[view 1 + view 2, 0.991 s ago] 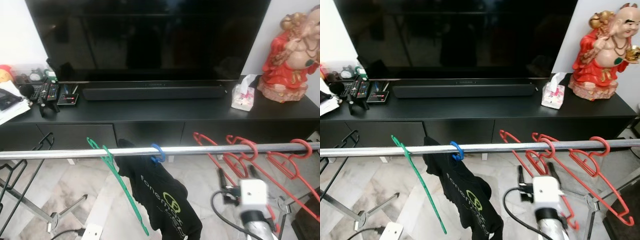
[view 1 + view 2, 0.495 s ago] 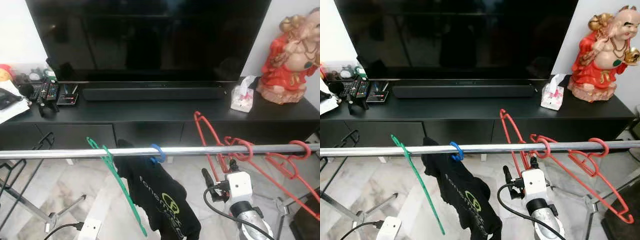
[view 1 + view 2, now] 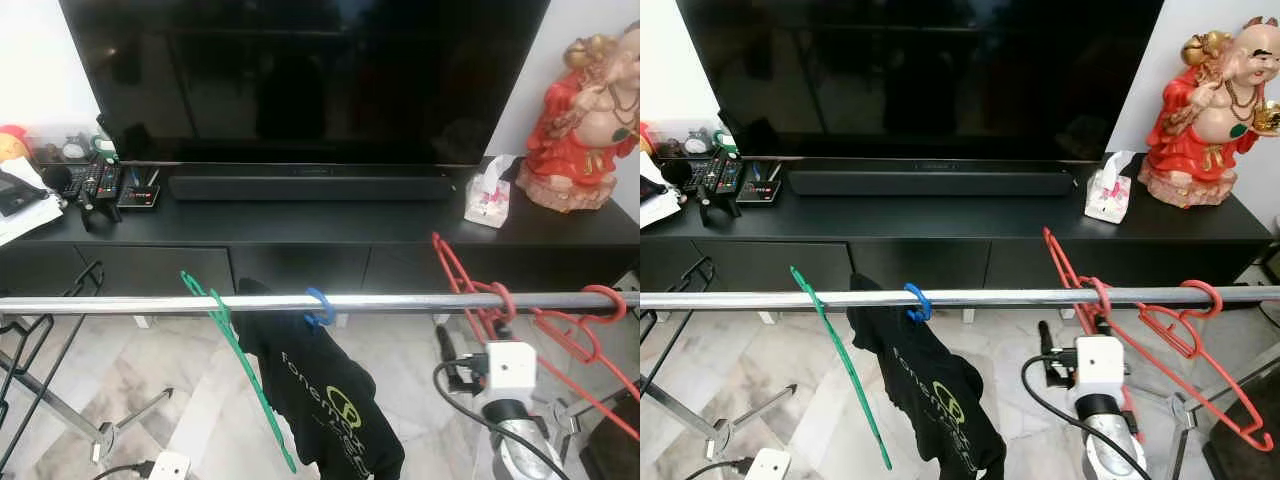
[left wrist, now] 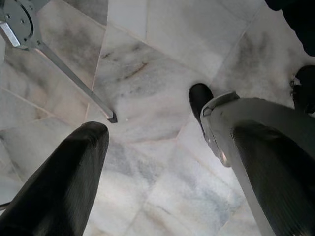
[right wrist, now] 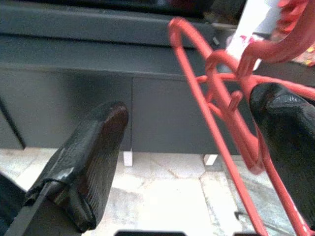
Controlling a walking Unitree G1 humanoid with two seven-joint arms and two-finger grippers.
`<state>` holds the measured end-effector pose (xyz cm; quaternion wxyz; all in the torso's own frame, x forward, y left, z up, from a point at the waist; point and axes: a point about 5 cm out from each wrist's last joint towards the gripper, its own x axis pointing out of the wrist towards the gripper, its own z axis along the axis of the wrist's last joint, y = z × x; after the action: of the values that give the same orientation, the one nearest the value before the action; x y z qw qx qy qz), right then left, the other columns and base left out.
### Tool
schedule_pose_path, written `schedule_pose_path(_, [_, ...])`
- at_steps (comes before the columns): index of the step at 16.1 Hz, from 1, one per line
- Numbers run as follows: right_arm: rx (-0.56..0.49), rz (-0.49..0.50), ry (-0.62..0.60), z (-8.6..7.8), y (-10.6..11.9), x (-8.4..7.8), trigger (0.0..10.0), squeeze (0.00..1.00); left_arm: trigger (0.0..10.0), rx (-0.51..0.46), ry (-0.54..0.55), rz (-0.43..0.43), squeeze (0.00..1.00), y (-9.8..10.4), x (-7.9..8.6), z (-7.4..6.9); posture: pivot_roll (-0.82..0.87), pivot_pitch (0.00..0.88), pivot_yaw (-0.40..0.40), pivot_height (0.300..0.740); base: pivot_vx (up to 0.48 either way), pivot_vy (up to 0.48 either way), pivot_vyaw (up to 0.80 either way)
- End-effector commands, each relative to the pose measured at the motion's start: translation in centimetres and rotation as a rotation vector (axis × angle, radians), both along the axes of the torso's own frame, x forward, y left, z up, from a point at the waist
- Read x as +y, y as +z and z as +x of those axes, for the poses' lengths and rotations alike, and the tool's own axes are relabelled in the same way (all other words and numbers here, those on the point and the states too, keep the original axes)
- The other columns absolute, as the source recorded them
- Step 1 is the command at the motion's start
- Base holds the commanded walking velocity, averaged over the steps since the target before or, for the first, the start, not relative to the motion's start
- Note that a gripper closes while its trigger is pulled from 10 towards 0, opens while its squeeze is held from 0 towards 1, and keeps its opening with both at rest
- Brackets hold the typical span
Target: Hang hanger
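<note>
Head views: right gripper [image 3: 1080,340] just below rail [image 3: 300,302], red hanger [image 3: 1065,270] against it, far end risen above rail. Right wrist: fingers [image 5: 83,157] spread wide, hanger beside one, not clamped. Left wrist: left gripper [image 4: 162,162] open over marble floor [image 4: 147,88].

Head stereo pair: looks forward and down, sharing the rail [image 3: 300,302].
Left wrist: faces the near floor [image 4: 147,113].
Right wrist: close on the red hanger [image 5: 216,118].
</note>
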<state>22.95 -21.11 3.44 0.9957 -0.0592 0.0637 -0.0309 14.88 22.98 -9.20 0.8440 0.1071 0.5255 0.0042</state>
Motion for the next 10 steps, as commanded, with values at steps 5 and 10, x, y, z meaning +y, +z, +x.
schedule_pose_path(5, [0.019,0.019,-0.084,-1.3,-0.9,-0.9,10.0,0.00,10.0,0.013,-0.015,0.017,0.00,0.4,1.8,-0.3,-0.15,0.000,-0.036,0.740,0.000,0.000,0.00])
schedule_pose_path(10, [0.069,0.020,-0.213,-1.4,-2.2,-2.5,10.0,0.00,10.0,0.009,0.018,0.006,0.00,0.2,1.7,-0.6,-0.11,0.000,-0.069,0.740,0.000,0.000,0.00])
